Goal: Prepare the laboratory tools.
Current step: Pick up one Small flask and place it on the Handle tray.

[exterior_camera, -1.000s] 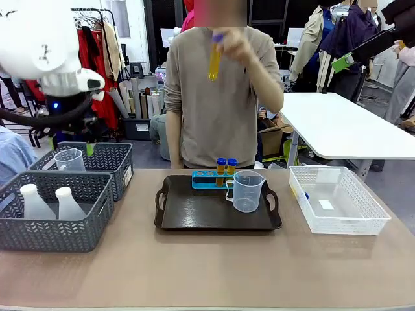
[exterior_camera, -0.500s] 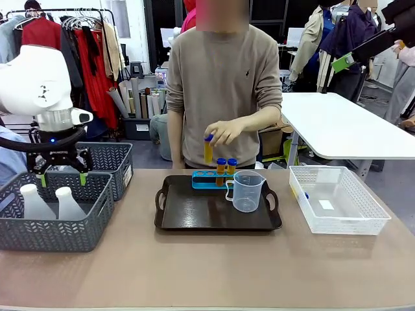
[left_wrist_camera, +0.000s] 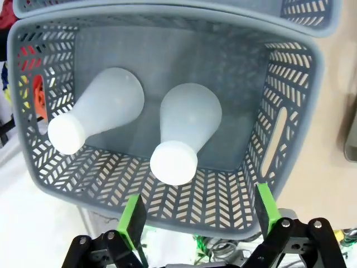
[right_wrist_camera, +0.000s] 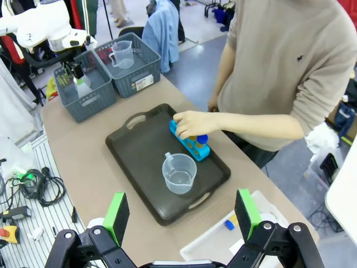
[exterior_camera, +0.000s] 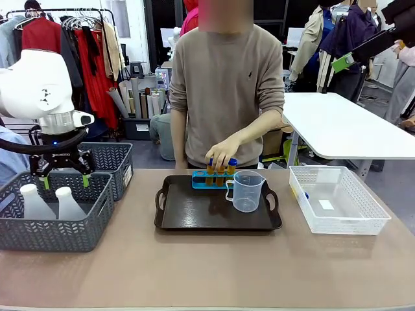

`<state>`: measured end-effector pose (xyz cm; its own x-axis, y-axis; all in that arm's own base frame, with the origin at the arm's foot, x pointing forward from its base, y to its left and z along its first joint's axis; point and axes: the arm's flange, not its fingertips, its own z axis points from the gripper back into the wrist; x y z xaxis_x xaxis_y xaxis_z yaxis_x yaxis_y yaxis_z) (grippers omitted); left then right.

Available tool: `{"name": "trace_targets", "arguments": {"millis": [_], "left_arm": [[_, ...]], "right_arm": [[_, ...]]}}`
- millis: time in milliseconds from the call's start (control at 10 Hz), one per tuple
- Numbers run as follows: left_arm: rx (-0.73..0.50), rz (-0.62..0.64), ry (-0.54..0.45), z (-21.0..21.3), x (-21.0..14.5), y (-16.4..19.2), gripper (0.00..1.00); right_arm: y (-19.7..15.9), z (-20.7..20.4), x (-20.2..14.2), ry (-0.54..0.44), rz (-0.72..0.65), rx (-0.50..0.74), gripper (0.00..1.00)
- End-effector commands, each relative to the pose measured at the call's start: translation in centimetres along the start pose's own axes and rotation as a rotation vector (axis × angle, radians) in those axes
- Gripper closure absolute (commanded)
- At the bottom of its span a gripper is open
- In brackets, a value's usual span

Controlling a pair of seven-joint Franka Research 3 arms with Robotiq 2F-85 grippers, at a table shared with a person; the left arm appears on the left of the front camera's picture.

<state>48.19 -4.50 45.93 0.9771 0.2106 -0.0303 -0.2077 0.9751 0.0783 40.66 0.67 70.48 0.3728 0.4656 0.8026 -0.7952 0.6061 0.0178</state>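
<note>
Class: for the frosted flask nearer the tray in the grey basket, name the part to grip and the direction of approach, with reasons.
Grip the flask by its narrow neck, coming straight down from above. It stands upright, its cone base looks too wide, and the basket walls block the sides. The open left gripper hangs above it.

Left end effector (exterior_camera: 63,181) downward, jaws wide apart; right end effector (right_wrist_camera: 181,209) tilted, jaws also wide apart.
</note>
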Motion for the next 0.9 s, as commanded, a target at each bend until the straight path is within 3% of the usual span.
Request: {"name": "trace_targets", "arguments": {"millis": [0,100,200,800], "left_arm": [[-0.001,-0.003,-0.008,0.2,0.0,-0.2,0.0],[-0.026,-0.109,0.009,0.4,0.1,0.1,0.0],[-0.04,-0.115,-0.006,-0.1,0.5,0.6,0.0],[-0.078,-0.044,-0.02,-3.3,2.8,2.7,0.0]], "right_arm": [[0.0,-0.1,0.0,-0.014,0.003,0.011,0.0],[0.0,-0.1,0.0,-0.014,0.003,0.011,0.0],[0.0,-0.1,0.0,-0.014,0.003,0.011,0.0],[0.0,-0.1,0.0,-0.014,0.003,0.011,0.0]]}}
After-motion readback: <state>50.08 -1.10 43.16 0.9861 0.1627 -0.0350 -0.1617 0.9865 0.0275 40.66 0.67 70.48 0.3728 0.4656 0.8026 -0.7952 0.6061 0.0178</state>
